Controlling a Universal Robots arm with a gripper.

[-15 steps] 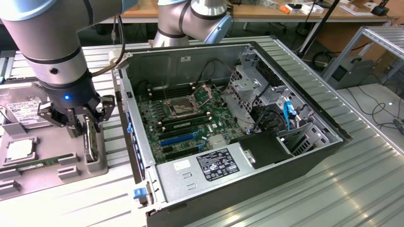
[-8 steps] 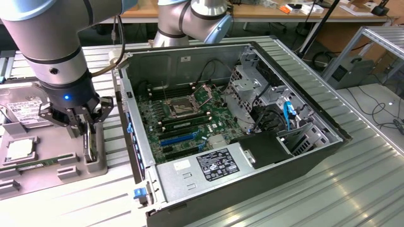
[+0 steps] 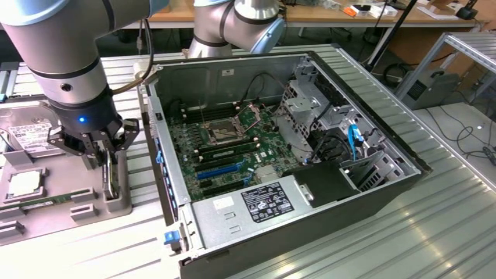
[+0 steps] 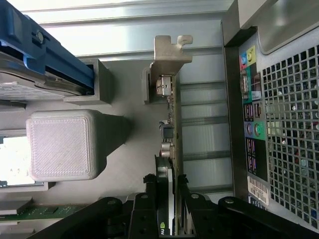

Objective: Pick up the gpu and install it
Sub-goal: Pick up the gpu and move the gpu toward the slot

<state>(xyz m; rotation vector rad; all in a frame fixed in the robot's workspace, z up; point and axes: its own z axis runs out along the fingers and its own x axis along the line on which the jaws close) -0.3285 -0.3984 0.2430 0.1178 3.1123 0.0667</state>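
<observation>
1. Ribbed silver metal made up the bench (image 3: pixel 434 232). Nearest on it lay an open black and grey computer case (image 3: pixel 256 200), its green motherboard (image 3: pixel 225 145) exposed, across the bench's middle.
2. A flat grey printed parts tray (image 3: pixel 85 212) sat just beside the case, toward the bench's edge on the exterior view's left.
3. A narrow green memory stick (image 3: pixel 39 200) lay along the tray's near part, with a square silver processor (image 3: pixel 23 184) just behind it.
4. The gpu (image 3: pixel 113 180), a thin green-and-black expansion card with a silver metal end bracket, stood on edge in an upright grey holder on the side of the tray closest to the case.
5. The black gripper (image 3: pixel 104 158) on the grey robot arm hung straight above the card. In the wrist view the gripper (image 4: pixel 168 178) had its fingers (image 4: pixel 152 186) drawn narrow against both faces of the gpu (image 4: pixel 172 139), clamped on its upper edge.
6. Seen from the wrist, the end bracket (image 4: pixel 169 55) sat at the far end of the card in the holder's slot, and the case's perforated rear panel (image 4: pixel 286 139) ran alongside.
7. A silver boxy hard drive with a white label (image 3: pixel 31 139) lay farther back on the tray.
8. Wooden desks (image 3: pixel 326 14) stood beyond the bench's far edge.
</observation>
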